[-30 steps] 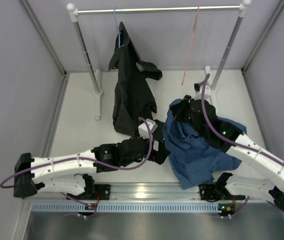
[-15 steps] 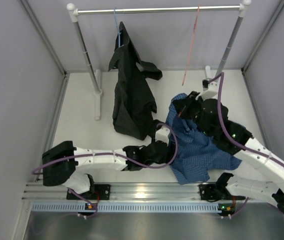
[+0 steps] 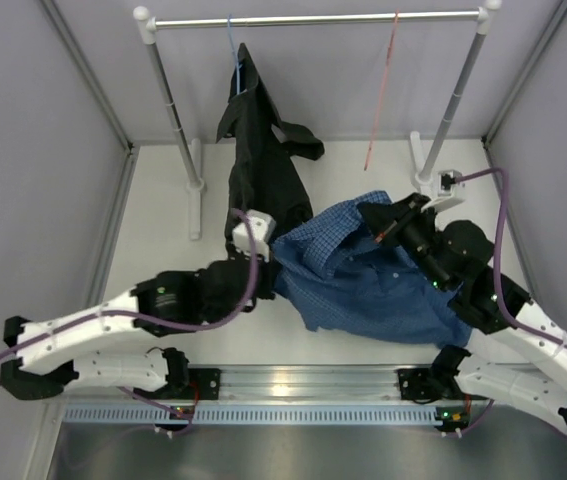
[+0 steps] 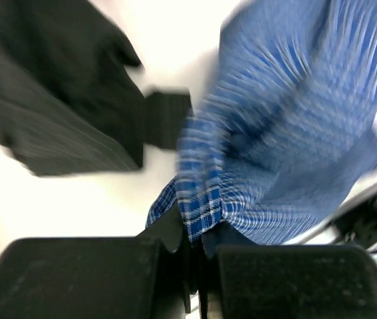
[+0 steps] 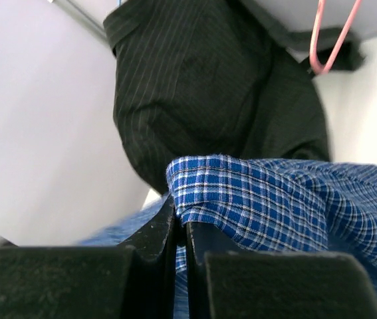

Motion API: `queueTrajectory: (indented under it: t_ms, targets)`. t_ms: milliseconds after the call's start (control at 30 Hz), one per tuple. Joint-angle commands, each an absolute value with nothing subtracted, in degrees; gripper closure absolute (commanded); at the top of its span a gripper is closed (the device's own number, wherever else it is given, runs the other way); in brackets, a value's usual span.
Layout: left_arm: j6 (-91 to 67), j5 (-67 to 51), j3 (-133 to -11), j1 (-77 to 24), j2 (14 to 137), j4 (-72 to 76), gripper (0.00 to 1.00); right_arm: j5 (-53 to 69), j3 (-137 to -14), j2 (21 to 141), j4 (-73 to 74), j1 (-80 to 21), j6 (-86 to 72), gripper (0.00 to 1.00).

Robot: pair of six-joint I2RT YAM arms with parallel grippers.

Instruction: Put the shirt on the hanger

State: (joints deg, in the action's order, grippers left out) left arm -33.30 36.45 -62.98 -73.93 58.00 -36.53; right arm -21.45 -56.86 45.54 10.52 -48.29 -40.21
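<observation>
The blue checked shirt (image 3: 363, 280) is held up over the middle of the table, stretched between both grippers. My left gripper (image 3: 269, 262) is shut on the shirt's left edge, where a bunched fold of the shirt (image 4: 208, 199) is pinched in the left gripper (image 4: 192, 231). My right gripper (image 3: 379, 216) is shut on the far upper part of the shirt. The right wrist view shows a folded edge of the shirt (image 5: 254, 193) clamped in the right gripper (image 5: 181, 218). The pink-red hanger (image 3: 381, 95) hangs bare from the rail at the back right; its lower loop, the hanger (image 5: 332, 41), shows beyond the shirt.
A black shirt (image 3: 261, 180) hangs on a blue hanger (image 3: 232, 50) from the rail (image 3: 313, 18) and trails onto the table beside my left gripper. The rack's posts (image 3: 173, 110) (image 3: 458, 95) stand on white feet at the back. Grey walls close in both sides.
My left gripper reached into the shirt's left side, closed on it and drew it left and back. The right arm swung right. The shirt went from a heap to spread wide.
</observation>
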Motion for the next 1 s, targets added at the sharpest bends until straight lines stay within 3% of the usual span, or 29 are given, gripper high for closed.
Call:
queueTrajectory:
  t_ms: [0, 200, 300, 533, 600, 667, 867, 967]
  targets:
    - [-27.52, 46.58, -74.16, -73.92, 53.79, -54.48, 1.00, -17.23, -50.64, 42.98, -1.21, -47.64, -47.97, 1.00]
    - [-22.06, 46.23, -84.71, -73.92, 57.12, -59.66, 0.99, -17.22, -48.78, 42.81, -1.76, -48.08, -50.54, 1.00]
    - [-23.38, 52.71, -89.80, -73.92, 61.85, -67.13, 1.00, -19.33, -49.39, 41.40, -0.36, -47.99, -49.06, 1.00]
    - [-17.41, 55.46, -101.87, -73.65, 66.00, -72.77, 1.00, -19.60, -57.57, 41.22, 7.29, -48.08, -43.16, 1.00]
    - [-18.01, 51.43, -99.42, -73.65, 66.01, -71.55, 1.00, -19.69, -56.78, 41.05, 8.17, -47.99, -44.29, 1.00]
    - [-20.65, 45.22, -89.16, -73.65, 64.70, -68.75, 1.00, -19.69, -52.84, 40.08, 8.35, -48.08, -46.74, 1.00]
    - [-30.22, 33.67, -55.70, -73.57, 59.68, -38.97, 1.00, -24.51, -36.23, 37.44, 6.24, -47.99, -63.52, 1.00]
    - [-35.15, 33.31, -50.37, -73.56, 62.73, -30.42, 1.00, -29.52, -31.03, 37.35, 8.94, -48.08, -73.45, 1.00]
